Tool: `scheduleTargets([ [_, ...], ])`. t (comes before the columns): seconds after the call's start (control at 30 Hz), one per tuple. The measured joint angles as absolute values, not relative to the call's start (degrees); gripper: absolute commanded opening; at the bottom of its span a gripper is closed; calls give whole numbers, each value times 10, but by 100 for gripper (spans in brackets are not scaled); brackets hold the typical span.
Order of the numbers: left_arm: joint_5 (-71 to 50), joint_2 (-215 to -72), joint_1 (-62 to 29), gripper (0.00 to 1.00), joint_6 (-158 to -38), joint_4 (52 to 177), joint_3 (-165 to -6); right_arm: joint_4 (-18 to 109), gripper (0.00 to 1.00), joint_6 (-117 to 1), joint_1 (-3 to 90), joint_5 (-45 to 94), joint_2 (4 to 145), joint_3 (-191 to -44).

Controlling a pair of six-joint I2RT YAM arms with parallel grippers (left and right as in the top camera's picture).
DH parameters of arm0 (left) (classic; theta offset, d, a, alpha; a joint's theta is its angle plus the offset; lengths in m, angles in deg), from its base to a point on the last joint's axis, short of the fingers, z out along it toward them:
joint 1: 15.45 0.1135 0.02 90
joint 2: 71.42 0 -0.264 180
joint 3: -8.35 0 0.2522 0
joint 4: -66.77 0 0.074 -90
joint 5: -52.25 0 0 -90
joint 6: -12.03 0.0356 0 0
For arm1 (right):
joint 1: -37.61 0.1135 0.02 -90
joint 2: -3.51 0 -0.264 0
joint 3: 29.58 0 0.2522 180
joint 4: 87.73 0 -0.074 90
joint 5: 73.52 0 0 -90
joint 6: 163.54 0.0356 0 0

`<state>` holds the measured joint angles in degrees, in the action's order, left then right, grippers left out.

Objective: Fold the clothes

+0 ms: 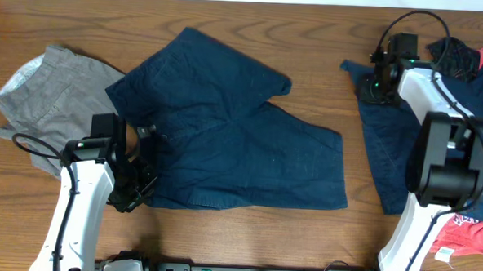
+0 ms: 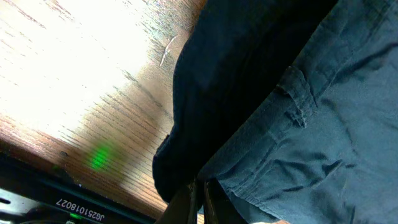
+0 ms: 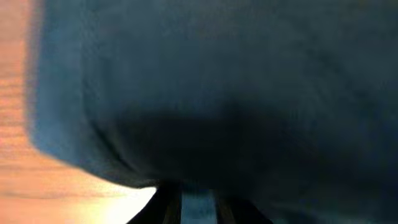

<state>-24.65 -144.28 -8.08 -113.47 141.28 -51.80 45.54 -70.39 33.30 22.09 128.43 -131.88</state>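
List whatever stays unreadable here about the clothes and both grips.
- Overhead: red garment cut by the right edge, partly under the right arm; type unclear.
- Overhead: navy pile partly behind that arm; piece count unclear.
- Right wrist: blurred; whether the jaws of the right gripper hold cloth is unclear.
- Left wrist: left gripper cut off at the bottom edge; grip on navy shorts unclear.

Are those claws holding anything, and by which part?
Left gripper pinches the spread navy shorts at their lower-left edge; right gripper is only part open at the second navy garment's edge.
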Motion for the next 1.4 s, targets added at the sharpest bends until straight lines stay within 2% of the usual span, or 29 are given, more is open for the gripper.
scheduleTargets([
  [0.27,-246,-1443,-81,6,-1135,1411,-518,481,25,-646,311,89,1298,-1325],
  [0.47,-246,-1443,-81,6,-1135,1401,-518,421,31,-569,206,-39,1297,-1329],
  [0.63,-246,-1443,-81,6,-1135,1399,-518,392,37,-531,115,-58,1291,-1328],
  [0.7,-246,-1443,-81,6,-1135,1396,-518,393,37,-531,92,-37,1281,-1326],
  [0.83,-246,-1443,-81,6,-1135,1387,-518,416,59,-580,79,91,1229,-1321],
  [0.9,-246,-1443,-81,6,-1135,1385,-518,397,65,-625,87,181,1186,-1321],
  [1.1,-246,-1443,-81,6,-1134,1384,-518,216,70,-683,151,322,1098,-1327],
  [1.27,-247,-1443,-81,6,-1123,1381,-518,81,73,-696,205,355,1098,-1312],
  [1.4,-249,-1443,-81,6,-1113,1377,-518,44,74,-692,249,365,1098,-1257],
])
